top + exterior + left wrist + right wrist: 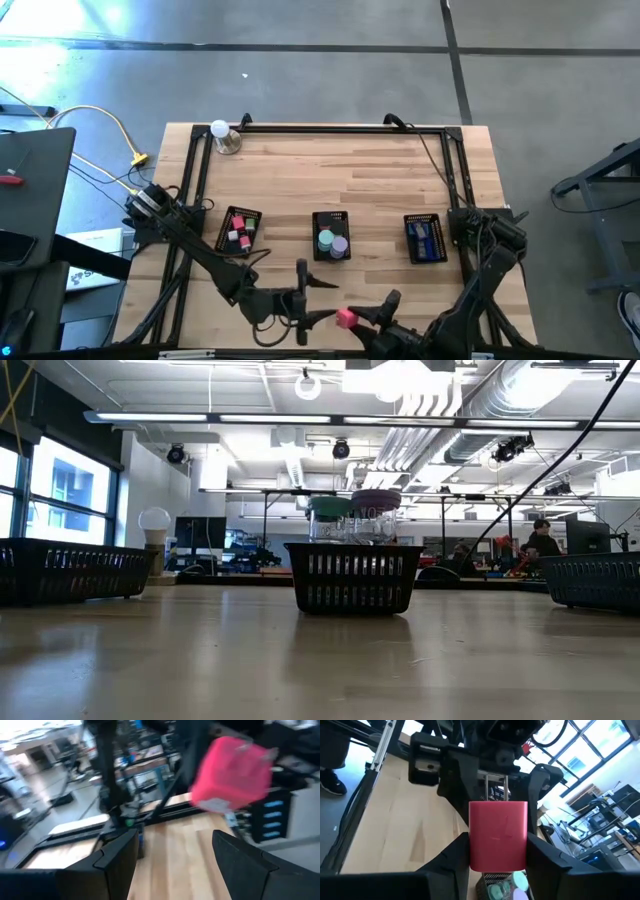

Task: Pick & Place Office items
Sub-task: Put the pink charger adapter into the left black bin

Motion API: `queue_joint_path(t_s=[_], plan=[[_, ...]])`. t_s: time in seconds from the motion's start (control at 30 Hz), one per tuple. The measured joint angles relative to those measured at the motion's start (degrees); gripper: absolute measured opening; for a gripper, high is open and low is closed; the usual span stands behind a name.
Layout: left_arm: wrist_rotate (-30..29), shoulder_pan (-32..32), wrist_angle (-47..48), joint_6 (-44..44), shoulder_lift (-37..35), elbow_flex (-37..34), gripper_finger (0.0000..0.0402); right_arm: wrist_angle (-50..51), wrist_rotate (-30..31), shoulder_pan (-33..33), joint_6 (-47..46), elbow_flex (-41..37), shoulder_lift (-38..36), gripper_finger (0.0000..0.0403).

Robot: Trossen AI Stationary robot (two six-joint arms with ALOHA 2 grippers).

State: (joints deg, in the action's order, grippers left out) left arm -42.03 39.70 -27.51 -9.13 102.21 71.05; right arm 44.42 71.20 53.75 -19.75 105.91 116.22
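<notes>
Right gripper clamps a red block; left gripper is moving, open, empty, just beside. A mistimed handover could drop the block.

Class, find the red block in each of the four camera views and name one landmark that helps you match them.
High view: red block near the table's front edge, between the two grippers.
Low view: not in it.
Left wrist view: the block hangs ahead of the open left gripper, apart from it.
Right wrist view: the block is clamped in the right gripper.
Shared landmark: the middle tray holding jars with teal and purple lids.
</notes>
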Motion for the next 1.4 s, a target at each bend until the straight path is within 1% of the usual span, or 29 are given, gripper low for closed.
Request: queue_joint_path(t_s=[0.1,0.13,0.33,0.6,0.67,0.8,0.87,1.07,1.23,1.4], plan=[[4.1,0.7,-0.8,-2.4,0.0,0.0,0.0246,0.0,0.1,-0.1,0.1,0.0,0.0,0.0137],[4.5,1.0,-1.7,-3.3,0.0,0.0,0.0246,0.0,0.4,-0.1,0.1,0.0,0.0,0.0137],[4.8,2.2,-5.7,-5.9,0.0,0.0,0.0246,0.1,0.4,-0.1,0.5,0.0,0.0,0.0137],[5.2,0.5,-6.0,-5.9,0.0,0.0,0.0246,-0.6,0.8,-0.1,0.6,0.0,0.0,0.0137],[7.4,-0.2,-6.3,-5.9,0.0,0.0,0.0246,-0.6,0.8,-0.3,0.6,0.0,0.0,0.0137],[13.8,-1.7,-6.7,-5.9,0.0,0.0,0.0246,-0.7,0.8,-0.5,0.7,0.0,0.0,0.0137],[15.3,-2.2,-6.8,-5.9,0.0,0.0,0.0246,-0.7,0.1,-0.6,1.0,0.0,0.0,0.0137],[16.0,-2.8,-8.2,-8.0,0.0,0.0,0.0246,-1.6,-0.8,-0.9,2.0,0.0,0.0,0.0137],[18.1,-2.9,-9.1,-9.5,0.0,0.0,0.0243,-1.8,-1.4,-1.3,2.1,0.0,0.0,0.014],[18.5,-2.9,-9.0,-9.6,0.0,0.0,0.0223,-1.8,-2.2,-1.7,2.1,0.0,0.0,0.0138]])
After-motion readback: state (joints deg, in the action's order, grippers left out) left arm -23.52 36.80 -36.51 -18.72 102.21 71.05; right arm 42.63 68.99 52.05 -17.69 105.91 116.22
